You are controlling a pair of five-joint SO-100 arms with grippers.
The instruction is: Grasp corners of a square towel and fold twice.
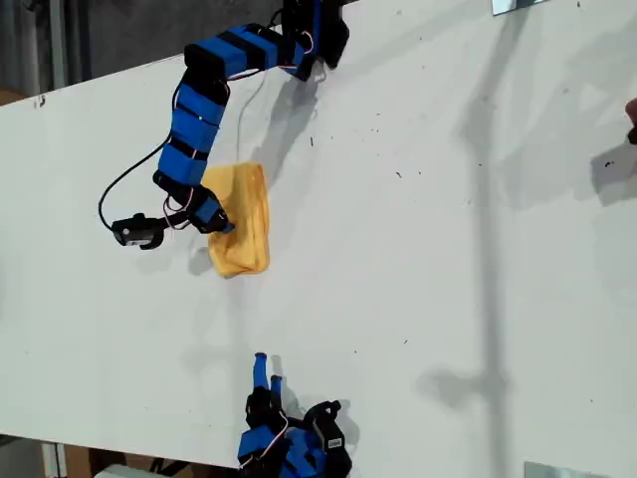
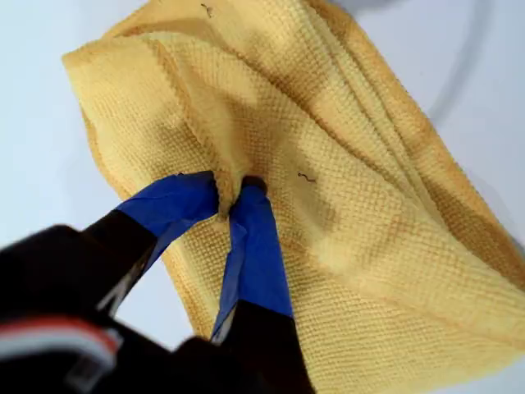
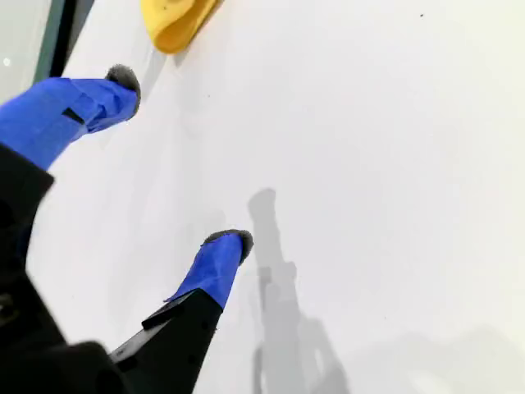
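The square towel (image 1: 240,220) lies bunched and folded on the white table (image 1: 418,259), toward the exterior view's left, with my first gripper (image 1: 221,224) down on its edge. In the first wrist view my first gripper (image 2: 232,190) has its blue fingers (image 2: 256,246) pinched together on a raised ridge of the cloth (image 2: 328,197). In the second wrist view my second gripper (image 3: 176,160) is spread wide over bare table, touching nothing, well apart from the towel (image 3: 174,18).

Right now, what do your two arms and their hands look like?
Both arms are black-framed and wrapped in blue tape, with thin black, white and red cables looped along them. My first hand has two narrow fingers taped blue over black. My second hand has matching blue-taped fingers with dark, worn tips.
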